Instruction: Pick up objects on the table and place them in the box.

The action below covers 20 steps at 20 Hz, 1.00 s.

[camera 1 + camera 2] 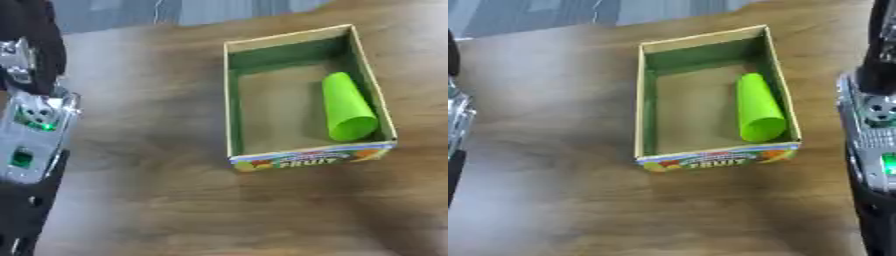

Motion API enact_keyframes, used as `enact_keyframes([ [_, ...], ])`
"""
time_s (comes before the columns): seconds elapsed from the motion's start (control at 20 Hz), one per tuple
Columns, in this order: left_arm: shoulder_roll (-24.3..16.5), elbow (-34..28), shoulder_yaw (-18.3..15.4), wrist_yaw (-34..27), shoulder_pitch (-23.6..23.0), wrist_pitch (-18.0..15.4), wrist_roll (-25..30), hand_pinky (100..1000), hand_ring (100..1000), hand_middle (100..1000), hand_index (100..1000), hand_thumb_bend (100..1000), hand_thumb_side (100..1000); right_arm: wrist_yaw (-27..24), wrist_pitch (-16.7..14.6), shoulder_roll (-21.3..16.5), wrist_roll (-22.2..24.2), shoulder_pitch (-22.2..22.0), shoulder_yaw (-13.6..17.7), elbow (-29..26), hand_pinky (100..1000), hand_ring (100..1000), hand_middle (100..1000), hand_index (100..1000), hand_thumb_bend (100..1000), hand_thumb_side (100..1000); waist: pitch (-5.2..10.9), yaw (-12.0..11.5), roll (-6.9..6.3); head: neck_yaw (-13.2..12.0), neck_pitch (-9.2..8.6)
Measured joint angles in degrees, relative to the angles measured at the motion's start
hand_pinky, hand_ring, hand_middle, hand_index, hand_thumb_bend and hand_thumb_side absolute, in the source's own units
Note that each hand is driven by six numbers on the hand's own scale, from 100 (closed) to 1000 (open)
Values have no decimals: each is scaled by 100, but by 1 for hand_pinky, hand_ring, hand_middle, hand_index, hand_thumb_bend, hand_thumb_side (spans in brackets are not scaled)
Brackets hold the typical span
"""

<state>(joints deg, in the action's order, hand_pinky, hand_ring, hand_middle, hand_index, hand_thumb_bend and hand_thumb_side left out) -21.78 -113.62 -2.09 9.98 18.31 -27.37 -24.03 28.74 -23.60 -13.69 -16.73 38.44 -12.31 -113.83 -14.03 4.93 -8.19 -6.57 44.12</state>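
A cardboard box with green inner walls and a fruit print on its front stands open on the wooden table. A bright green cup lies on its side in the right half of the box, mouth towards me. My left arm, silver with a green light, hangs along the left edge, well clear of the box. Its black hand runs out of the picture at the upper left. In the right eye view my right arm lies just right of the box, and its hand leaves at the upper right.
Bare wooden table surrounds the box on the left and front. The table's far edge runs across the top, with grey floor beyond. No loose objects show on the tabletop.
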Motion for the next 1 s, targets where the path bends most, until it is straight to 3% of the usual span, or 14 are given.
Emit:
enact_keyframes([
  [0.25,419,0,-32,185,33,-158,-94,757,874,937,1000,392,1000,-46,-140,104,96,-129,-51,0,548,899,912,906,100,1000,-146,-14,54,-56,0],
  [0.5,674,0,-29,280,35,-171,-124,686,820,893,979,357,1000,-43,-89,162,192,-323,-83,0,493,895,914,951,100,1000,-271,-31,96,-172,0],
  [1.0,832,0,18,306,26,-113,16,652,794,873,967,369,1000,-15,-8,251,272,-420,-142,1,479,876,900,944,100,1000,-312,-33,101,-205,0],
])
